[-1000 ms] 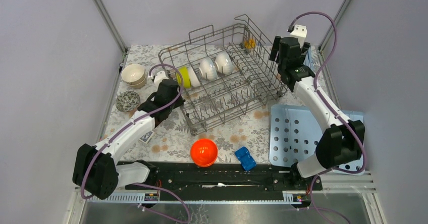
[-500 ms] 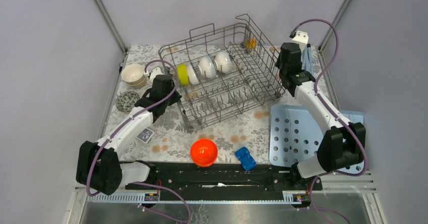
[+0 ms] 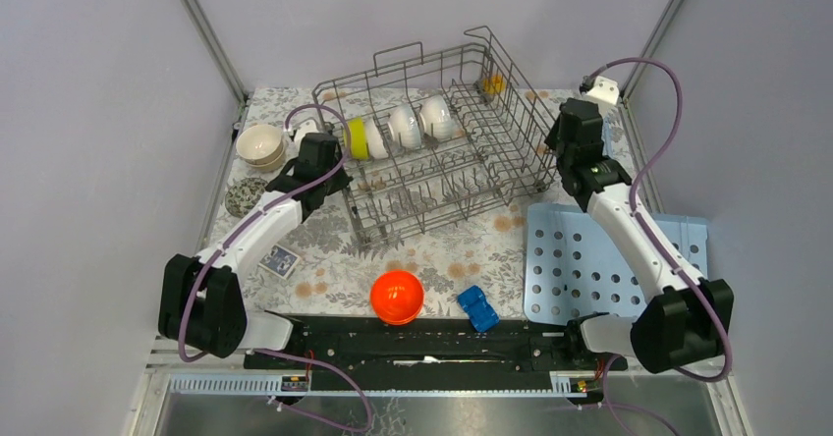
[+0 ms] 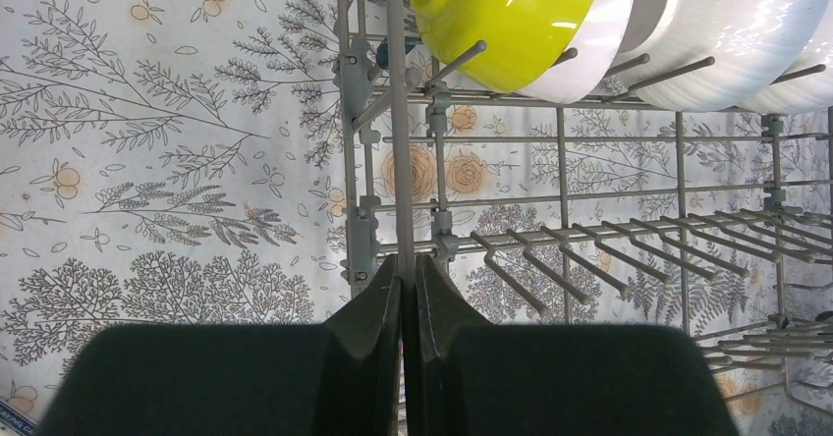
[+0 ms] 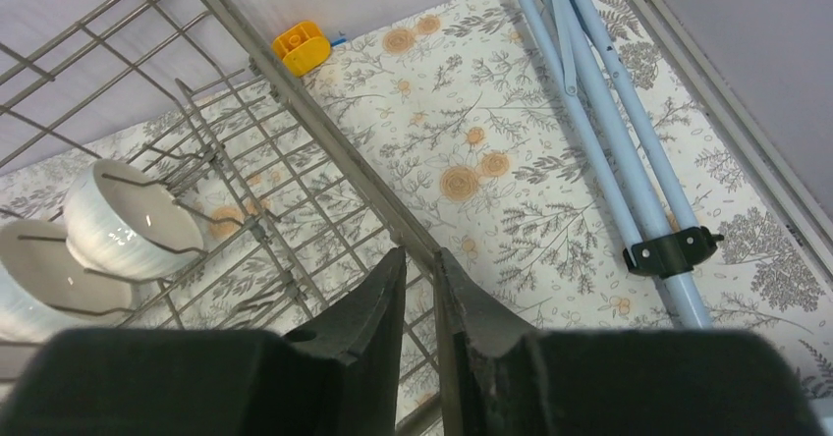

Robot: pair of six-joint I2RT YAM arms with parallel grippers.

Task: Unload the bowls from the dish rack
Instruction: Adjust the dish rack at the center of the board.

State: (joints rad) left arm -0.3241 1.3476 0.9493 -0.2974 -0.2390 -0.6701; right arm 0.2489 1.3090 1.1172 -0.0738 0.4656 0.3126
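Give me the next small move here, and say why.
Probably open the left gripper and lift it toward the yellow-green bowl. The left gripper is shut on the dish rack, so it can't take a bowl. The left pinches an upright wire close to that bowl, while the right gripper is opening around the rack's right rim.

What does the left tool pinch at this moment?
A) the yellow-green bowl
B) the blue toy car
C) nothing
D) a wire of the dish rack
D: the left tool is shut on an upright wire of the dish rack, apart from the yellow-green bowl.
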